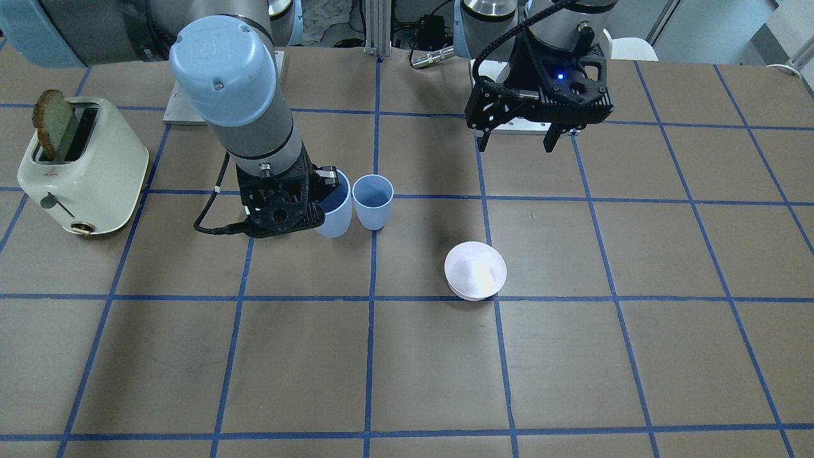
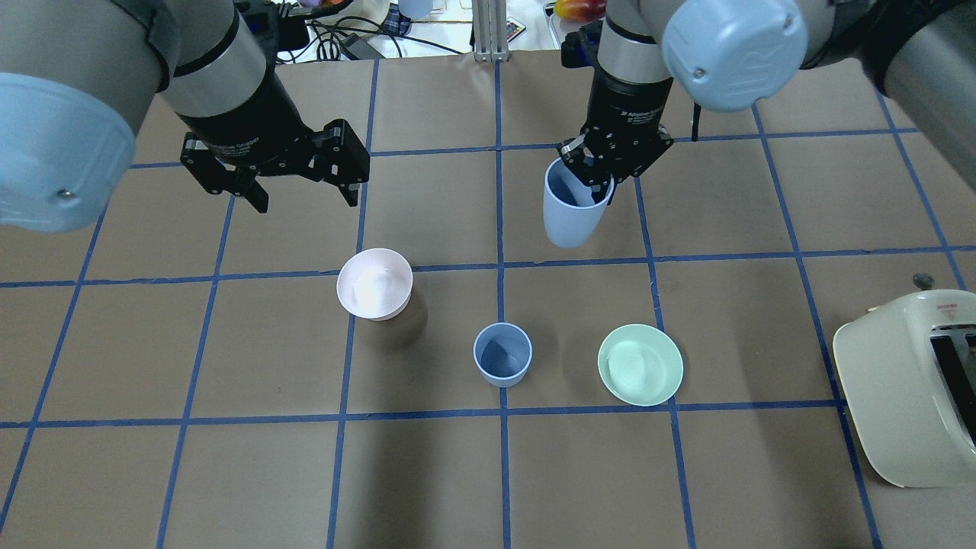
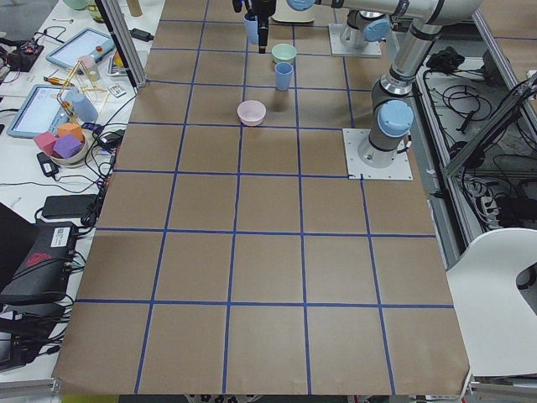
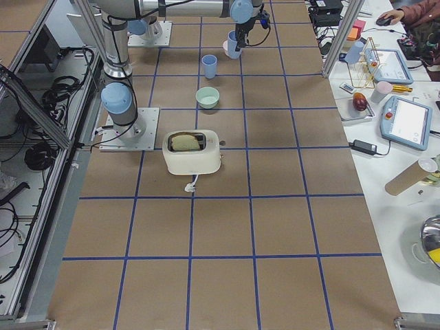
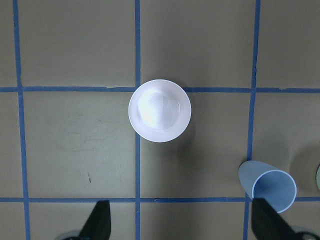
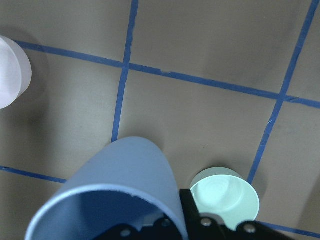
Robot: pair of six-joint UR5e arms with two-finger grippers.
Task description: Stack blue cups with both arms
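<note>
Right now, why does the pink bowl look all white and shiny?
Front-facing view: glare washes the pink bowl nearly white; overhead view: a bright spot inside it, a dark shadow beside it; left wrist view: overexposed too.

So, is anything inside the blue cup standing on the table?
Nothing shows inside the standing blue cup: only its own inner wall and floor from overhead. The inner wall nearest that camera is covered by the cup's side.

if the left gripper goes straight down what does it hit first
Probably the pink bowl; in its wrist view the pink bowl sits about under the open left gripper. Depth is unclear.
</note>
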